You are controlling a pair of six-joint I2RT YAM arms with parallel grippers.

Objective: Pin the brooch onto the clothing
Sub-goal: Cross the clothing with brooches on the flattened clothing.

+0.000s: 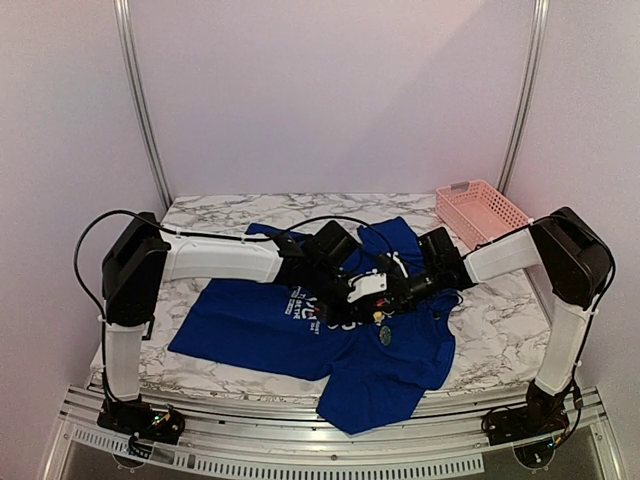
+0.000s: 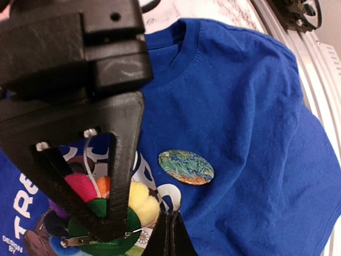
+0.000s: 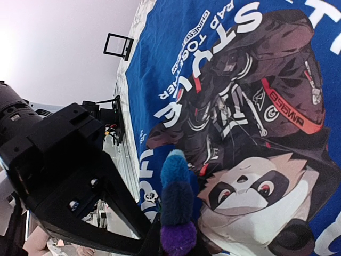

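Holding multicoloured flower-shaped brooch [image 2: 141,201] over royal-blue printed T-shirt [image 2: 240,106] chest, right gripper clamped on it; left gripper shut beside it, hold unclear. Next likely needs piercing the cloth and closing the clasp.

We see the brooch [image 2: 143,201] at the lower left of the left wrist view. It is a small flower of fuzzy yellow, pink, orange and purple petals on a green backing, with a metal pin along its lower edge, and it sits over the chest print. The T-shirt [image 1: 255,330] is royal blue, with white lettering around a dark cartoon figure. It lies spread and rumpled across the centre of the top view.
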